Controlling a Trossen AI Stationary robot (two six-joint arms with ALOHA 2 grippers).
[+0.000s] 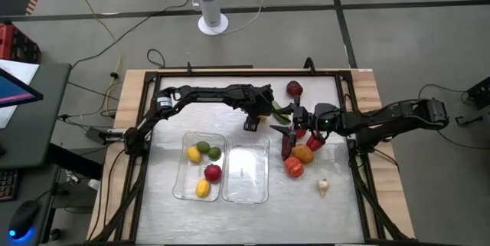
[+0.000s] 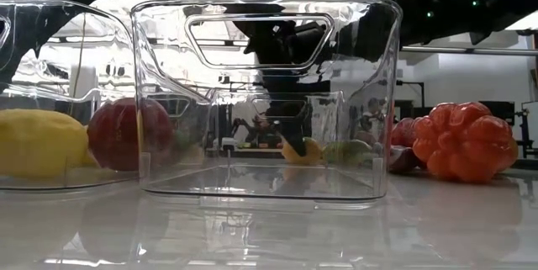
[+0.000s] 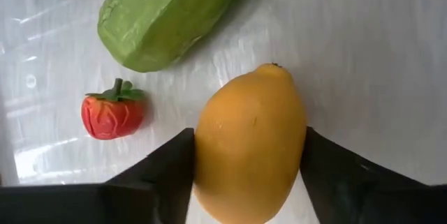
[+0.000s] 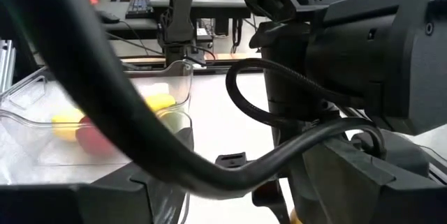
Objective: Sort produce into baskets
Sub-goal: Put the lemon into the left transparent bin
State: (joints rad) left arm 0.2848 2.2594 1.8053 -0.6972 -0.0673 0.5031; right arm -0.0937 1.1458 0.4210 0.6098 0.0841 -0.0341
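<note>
My left gripper (image 1: pixel 269 111) reaches down at the far middle of the table and is shut on a yellow-orange lemon (image 3: pixel 251 147). Beside the lemon lie a green cucumber-like piece (image 3: pixel 164 18) and a small red strawberry-like piece (image 3: pixel 112 112). My right gripper (image 1: pixel 293 129) hangs open just right of it, over the loose produce, holding nothing. The left basket (image 1: pixel 178 188) holds yellow, green and red pieces. The right basket (image 1: pixel 246 188) has nothing in it. My left gripper pinches the lemon between its two fingers (image 3: pixel 167 172), one on each long side (image 3: pixel 206 161), about the lemon's middle. The fingers slant down from above and from the table's left. The lemon's pointed end (image 3: pixel 274 68) sticks out past the fingertips; it lies at table level.
Loose produce lies right of the baskets: a red piece (image 1: pixel 295 89) at the far side, a dark maroon piece (image 1: pixel 286 146), an orange one (image 1: pixel 303 154), a ribbed red-orange one (image 2: pixel 462 140) and a whitish garlic (image 1: pixel 323 188). The two arms stand close together.
</note>
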